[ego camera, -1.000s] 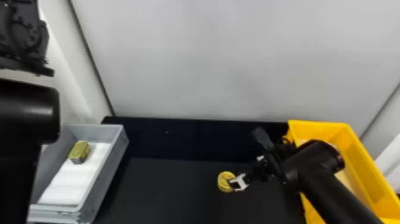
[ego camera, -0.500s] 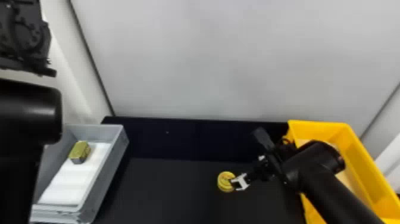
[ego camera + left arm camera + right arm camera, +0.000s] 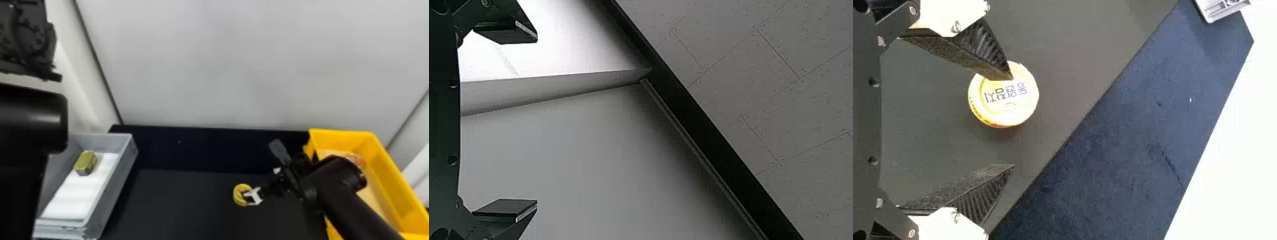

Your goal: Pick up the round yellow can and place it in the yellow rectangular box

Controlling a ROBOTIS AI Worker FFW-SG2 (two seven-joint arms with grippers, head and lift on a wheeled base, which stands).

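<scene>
In the head view my right gripper (image 3: 250, 196) is over the black table beside the round yellow can (image 3: 238, 195), its tip overlapping the can's right part. The right wrist view has the gripper (image 3: 1012, 122) open, with one finger's tip over the edge of the can (image 3: 1020, 102) and the other finger well apart from it. The yellow rectangular box (image 3: 387, 178) stands at the right, partly behind the right arm. My left gripper (image 3: 28, 41) is held high at the far left; in the left wrist view the gripper (image 3: 536, 120) is open with nothing between its fingers.
A grey bin (image 3: 123, 172) at the left holds a gold-coloured block (image 3: 85, 162) on a white surface. The black table (image 3: 178, 204) spans between bin and box, with a pale wall (image 3: 239, 63) behind. A clear reddish item (image 3: 356, 159) lies in the yellow box.
The right gripper's tip has shifted very slightly beside the can. The can stays in place, and the left arm has drifted slightly to the right.
</scene>
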